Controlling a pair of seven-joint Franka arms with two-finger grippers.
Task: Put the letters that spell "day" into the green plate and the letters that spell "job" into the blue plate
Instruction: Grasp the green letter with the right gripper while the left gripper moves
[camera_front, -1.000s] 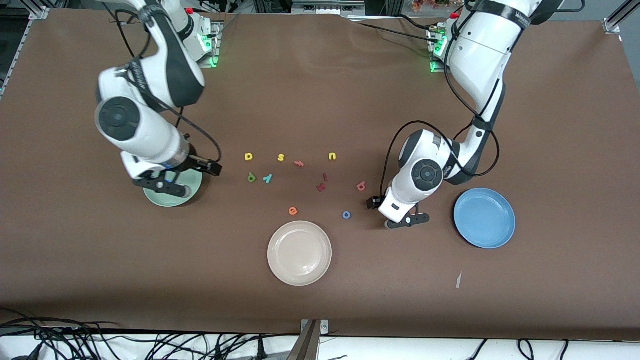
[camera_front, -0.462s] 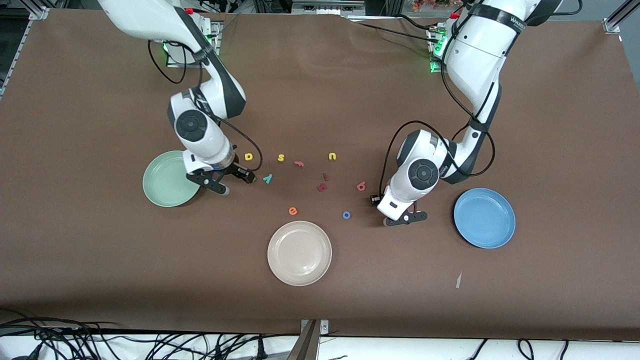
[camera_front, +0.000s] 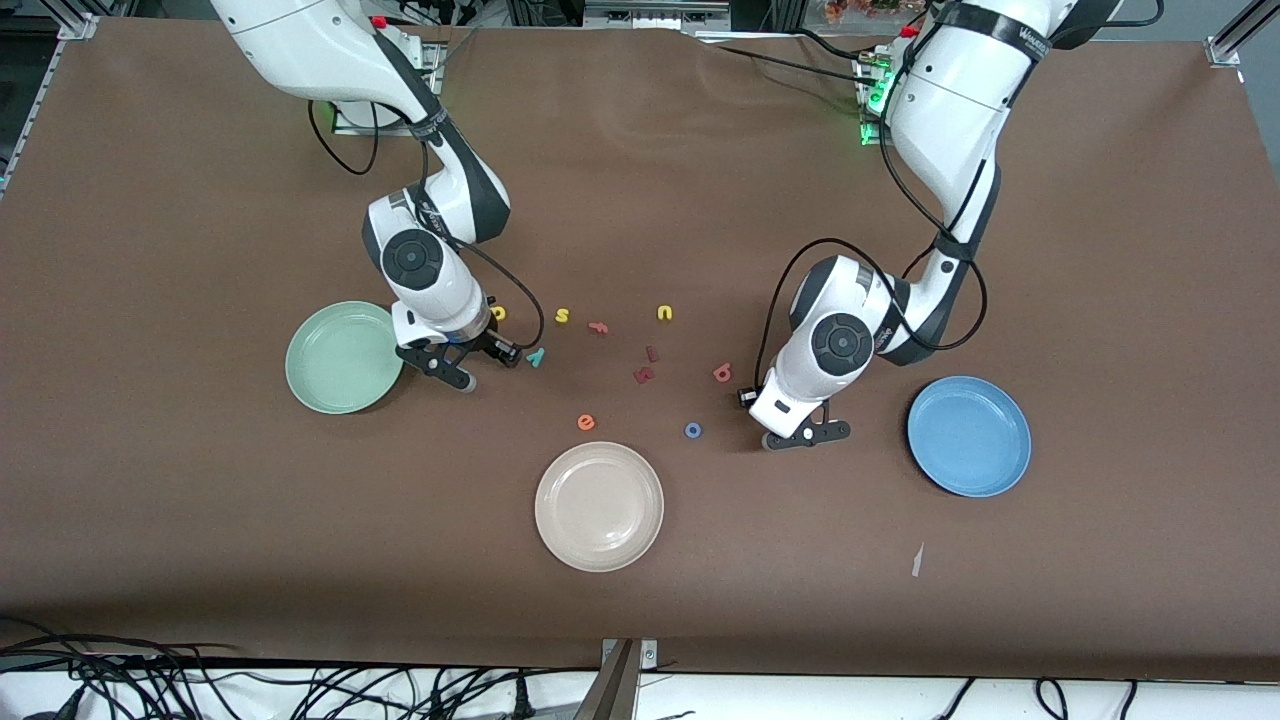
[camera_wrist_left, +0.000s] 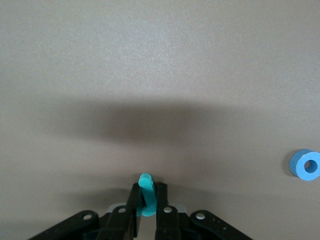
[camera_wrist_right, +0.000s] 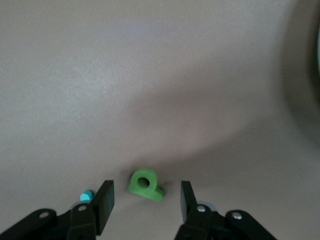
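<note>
Six letters are wanted, and neither plate holds one yet. The green plate (camera_front: 340, 357) lies toward the right arm's end of the table. Just beside it the right gripper (camera_wrist_right: 145, 200) is low over the dark green d (camera_wrist_right: 145, 185), its jaws apart on either side and not touching it. The teal y (camera_front: 536, 356) lies next to the d, and the yellow a (camera_front: 498, 313) sits a little farther from the front camera. Toward the left arm's end lie the pink-red b (camera_front: 722, 373) and the blue o (camera_front: 692, 430). There the left gripper (camera_wrist_left: 147, 200) is clamped on the teal j (camera_wrist_left: 145, 181), near the blue plate (camera_front: 968, 436). These plastic letters look very light and stiff, so a gentle pinch across the side edges should suit them.
</note>
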